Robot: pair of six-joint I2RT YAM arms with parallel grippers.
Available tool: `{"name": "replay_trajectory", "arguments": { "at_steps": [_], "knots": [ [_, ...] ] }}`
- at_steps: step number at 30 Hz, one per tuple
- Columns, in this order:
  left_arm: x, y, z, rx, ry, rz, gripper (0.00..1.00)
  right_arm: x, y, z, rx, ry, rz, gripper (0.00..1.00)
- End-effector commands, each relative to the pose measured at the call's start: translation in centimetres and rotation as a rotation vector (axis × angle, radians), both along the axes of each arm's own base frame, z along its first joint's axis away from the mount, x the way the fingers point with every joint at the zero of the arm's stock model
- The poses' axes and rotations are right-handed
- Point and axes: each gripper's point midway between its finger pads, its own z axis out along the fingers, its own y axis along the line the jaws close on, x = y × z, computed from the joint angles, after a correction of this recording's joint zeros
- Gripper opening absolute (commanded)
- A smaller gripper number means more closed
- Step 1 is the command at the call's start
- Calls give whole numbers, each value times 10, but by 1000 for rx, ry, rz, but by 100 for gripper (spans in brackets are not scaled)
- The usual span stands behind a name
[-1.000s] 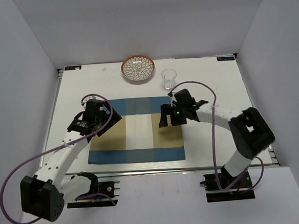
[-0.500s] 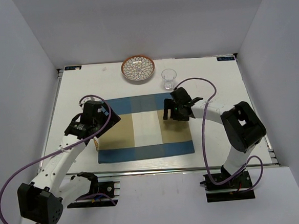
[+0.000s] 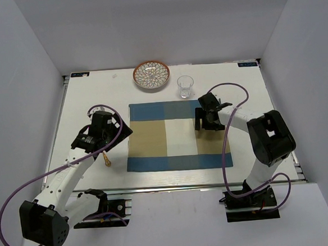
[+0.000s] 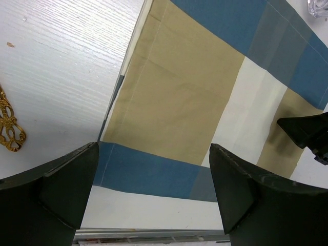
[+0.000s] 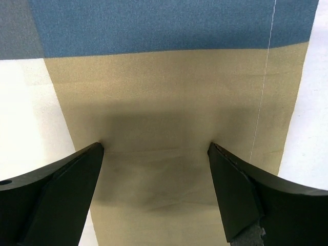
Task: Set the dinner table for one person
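Right end effector (image 5: 156, 148), fingers spread, rests on the striped placemat (image 3: 176, 136); left end effector (image 4: 154, 147) hovers released. Squaring it on the tabletop (image 3: 83, 100) calls for slow, flat sliding.

placemat (image 3: 176, 136) slid toward the right of the frame
it now sits centre-right rather than centre-left; the right end effector (image 3: 201, 122) has travelled right with it, and a gold utensil handle (image 3: 106, 158) now lies uncovered on the counter (image 3: 84, 106) at centre left.
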Motion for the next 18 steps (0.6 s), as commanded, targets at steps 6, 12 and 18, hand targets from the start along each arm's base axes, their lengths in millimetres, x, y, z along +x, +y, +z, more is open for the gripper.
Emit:
{"name": "replay_trajectory", "arguments": {
  "at_steps": [6, 12, 18],
  "knots": [
    [-3, 1, 5, 12, -24, -19, 98, -18, -23, -15, -78, 131, 63, 89],
    [-3, 3, 8, 15, -39, -19, 98, -12, -17, -20, -61, 149, 84, 89],
    [-2, 4, 8, 22, -34, -17, 98, -13, -12, -13, -25, 134, 57, 89]
  ]
}}
